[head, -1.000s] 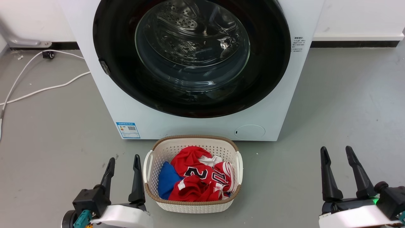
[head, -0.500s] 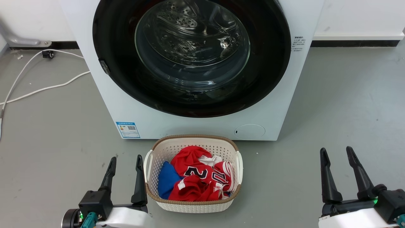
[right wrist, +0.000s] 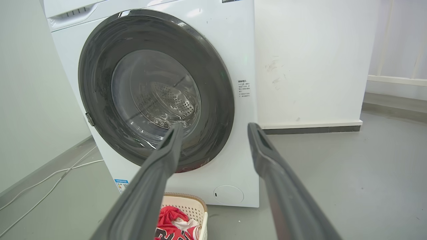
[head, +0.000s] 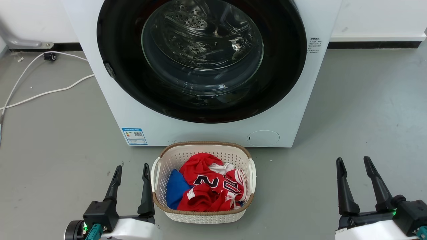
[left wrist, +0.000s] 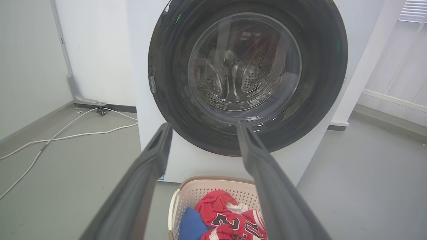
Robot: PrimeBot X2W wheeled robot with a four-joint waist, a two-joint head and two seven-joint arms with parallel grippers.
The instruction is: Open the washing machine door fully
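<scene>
Head view, our inventory. Left pincer (head: 131, 166): fingers parted, holding nothing. Right pincer (head: 353, 158): fingers parted, holding nothing. Washing machine door (head: 201, 56): shut flush against the washing machine (head: 200, 135), ahead of both pincers, well apart from them. Laundry basket (head: 200, 218) with red jersey (head: 206, 188): just beside our left pincer, on its right.
</scene>
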